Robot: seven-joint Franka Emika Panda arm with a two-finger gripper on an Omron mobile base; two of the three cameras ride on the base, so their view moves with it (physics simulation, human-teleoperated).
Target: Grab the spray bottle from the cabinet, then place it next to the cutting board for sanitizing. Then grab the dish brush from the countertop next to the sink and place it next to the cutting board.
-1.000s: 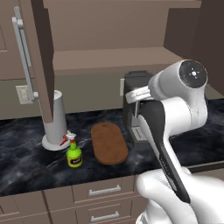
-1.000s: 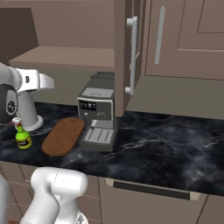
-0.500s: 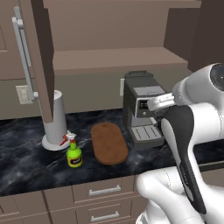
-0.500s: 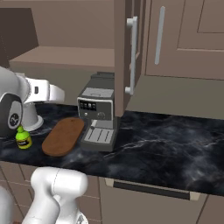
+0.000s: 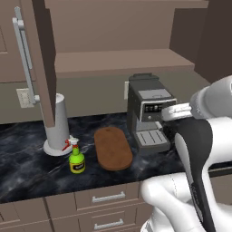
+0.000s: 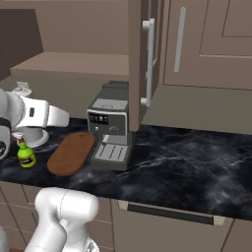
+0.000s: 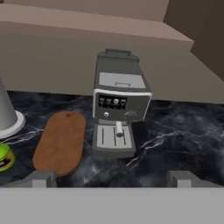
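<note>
The lime-green spray bottle stands upright on the black countertop, just left of the oval brown cutting board. In the hand view only the bottle's edge shows at the far left. My gripper is open and holds nothing. It hangs above the counter's front and faces the coffee machine, with the board to its lower left. The cabinet door stands open over its bare shelf. The dish brush is out of view.
A grey coffee machine stands right of the board. A white paper-towel holder rises behind the bottle. Another open cabinet door hangs above the machine. Bare counter stretches to the right.
My arm has drawn back, away from the coffee machine. The jaws stayed open. Bottle and board have not moved.
</note>
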